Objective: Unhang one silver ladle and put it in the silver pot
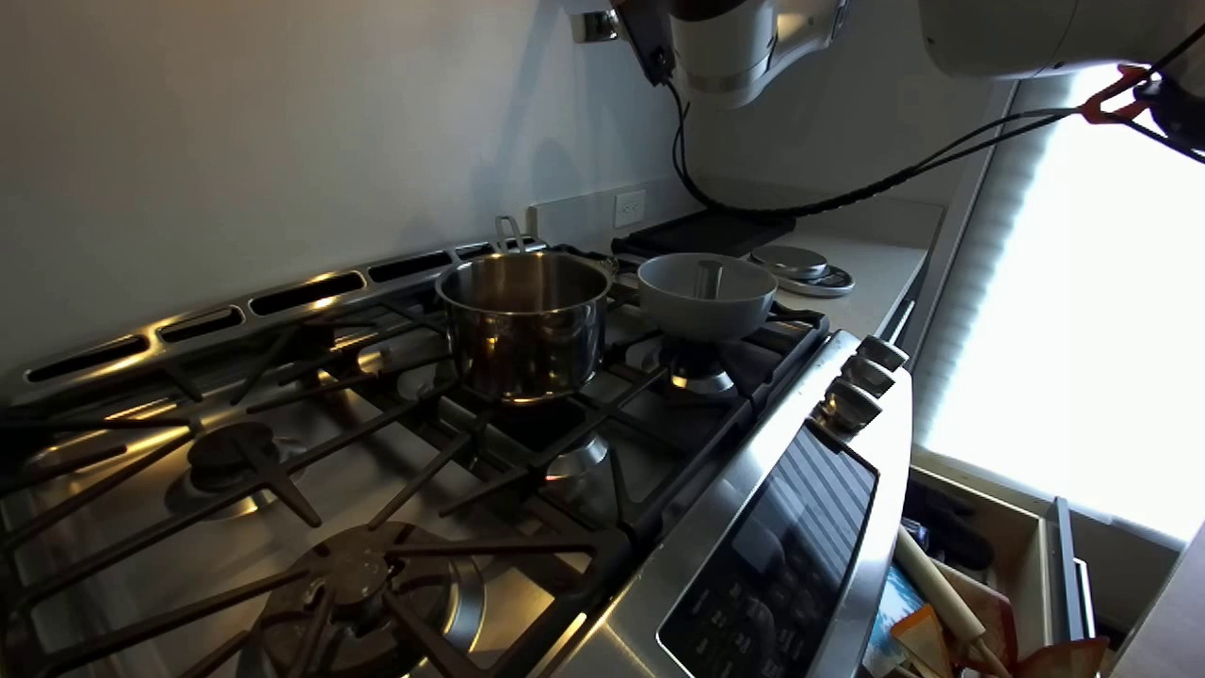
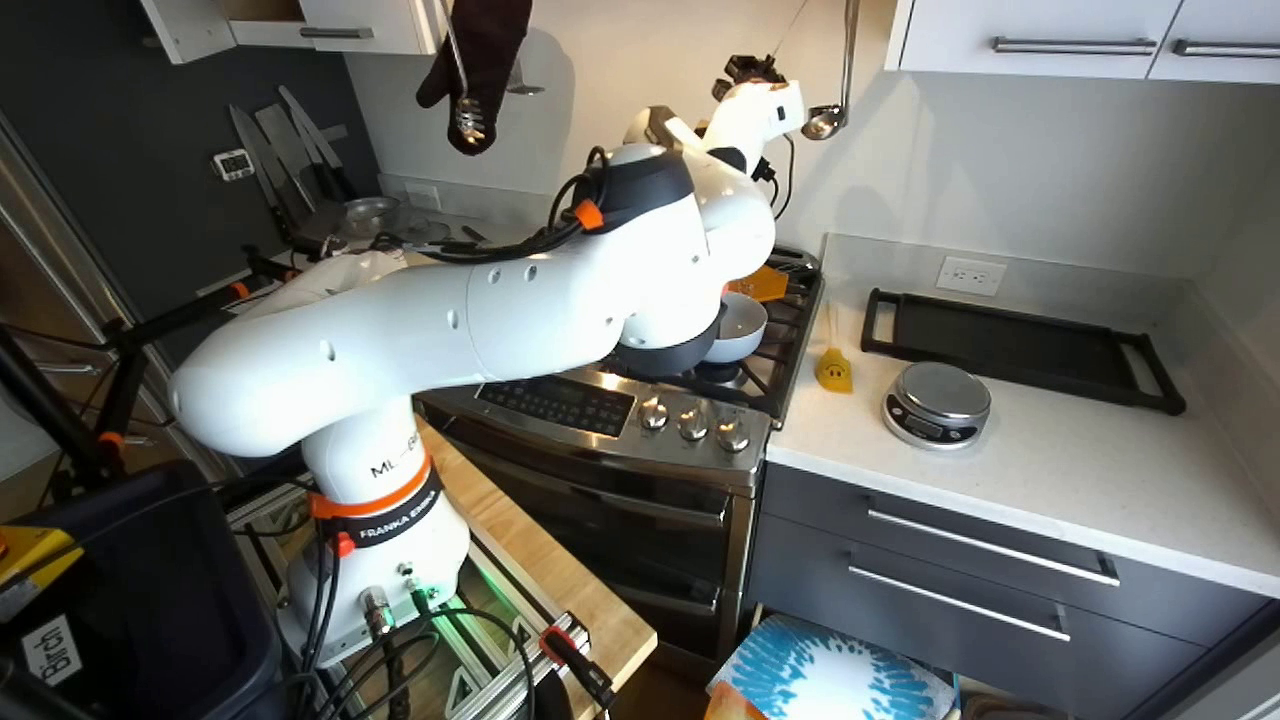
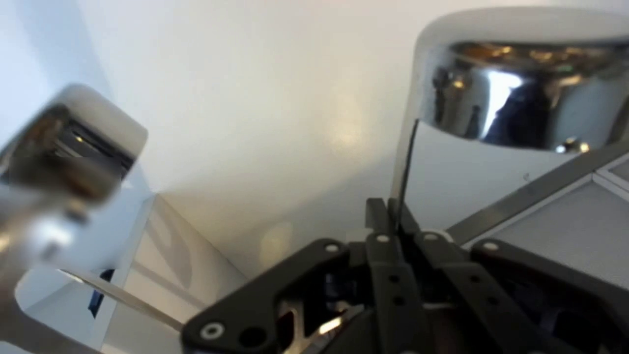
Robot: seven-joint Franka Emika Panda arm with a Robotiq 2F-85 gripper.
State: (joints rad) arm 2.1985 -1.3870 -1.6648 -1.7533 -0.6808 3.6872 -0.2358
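Note:
In the wrist view my gripper (image 3: 391, 211) has its fingertips closed around the thin flat handle of a silver ladle (image 3: 521, 98). The ladle's shiny bowl is at the upper right of that view. Whether its far end still hangs from a hook is out of view. The gripper also shows dark and small high by the wall in an exterior view (image 2: 752, 72). The silver pot (image 1: 527, 353) stands on the stove grate below, its mouth upward; the robot arm hides it in the other camera's picture. A ladle bowl (image 1: 593, 26) shows at the top edge of an exterior view.
A second ladle (image 3: 69, 142), blurred, is close on the left in the wrist view. A ladle (image 2: 825, 122) hangs beside the wrist. A white bowl (image 1: 706, 315) sits beside the pot. A loose black cable (image 1: 847, 198) droops from the arm. Cabinets (image 2: 1070, 45) border the wall.

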